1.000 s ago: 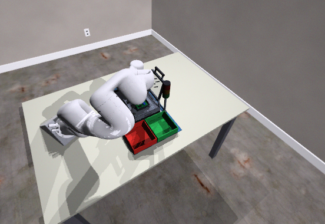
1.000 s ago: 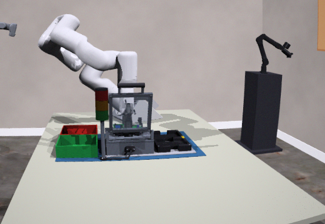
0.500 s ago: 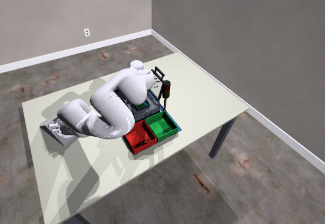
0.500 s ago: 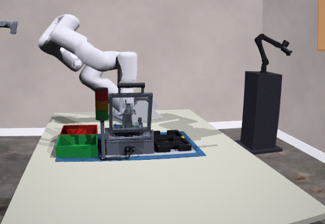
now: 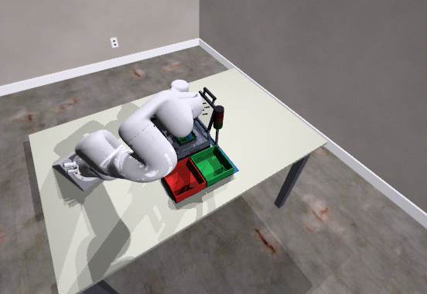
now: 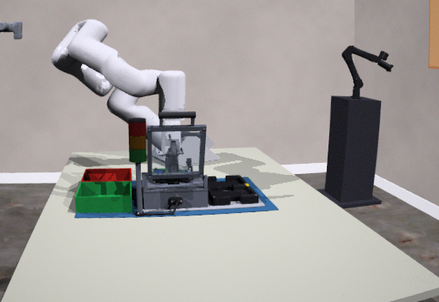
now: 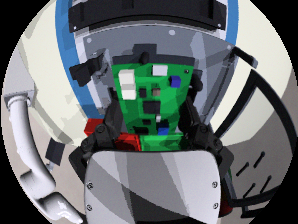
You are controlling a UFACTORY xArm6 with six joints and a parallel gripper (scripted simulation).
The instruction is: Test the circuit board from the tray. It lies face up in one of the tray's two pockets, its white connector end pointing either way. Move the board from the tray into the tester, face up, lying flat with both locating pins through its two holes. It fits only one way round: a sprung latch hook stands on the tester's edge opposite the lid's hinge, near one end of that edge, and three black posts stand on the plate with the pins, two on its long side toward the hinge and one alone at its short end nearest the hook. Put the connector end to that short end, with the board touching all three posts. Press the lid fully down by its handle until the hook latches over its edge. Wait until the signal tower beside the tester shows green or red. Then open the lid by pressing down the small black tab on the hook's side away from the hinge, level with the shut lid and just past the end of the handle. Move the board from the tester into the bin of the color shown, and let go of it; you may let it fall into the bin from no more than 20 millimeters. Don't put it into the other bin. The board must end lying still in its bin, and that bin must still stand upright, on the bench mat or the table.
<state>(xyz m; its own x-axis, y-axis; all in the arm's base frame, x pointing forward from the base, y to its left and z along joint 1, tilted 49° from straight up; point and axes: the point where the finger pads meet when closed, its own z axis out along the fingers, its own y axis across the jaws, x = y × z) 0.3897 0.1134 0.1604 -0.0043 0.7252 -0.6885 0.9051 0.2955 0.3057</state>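
The green circuit board (image 7: 167, 107) is face up between the fingers, its white blocks toward the tray end. My gripper (image 7: 151, 103) (image 6: 172, 168) is shut on its long sides. It holds the board over the tester (image 6: 175, 197) (image 7: 175, 42), close above the plate; the exact gap cannot be told. A black post (image 7: 144, 57) shows beyond the white-block end. The board hides the pins. The lid (image 6: 203, 152) (image 5: 211, 124) stands open, its handle (image 6: 177, 114) on top. The latch hook (image 7: 84, 74) is at the left in the wrist view. The signal tower (image 5: 218, 117) (image 6: 137, 141) looks unlit.
The red bin (image 5: 176, 198) (image 6: 106, 171) and green bin (image 5: 220, 176) (image 6: 103, 204) stand upright beside the tester. The black tray (image 6: 254, 197) (image 7: 147, 16) is on its other side, on the blue mat (image 6: 267, 203). The raised lid and tower stand close to the arm.
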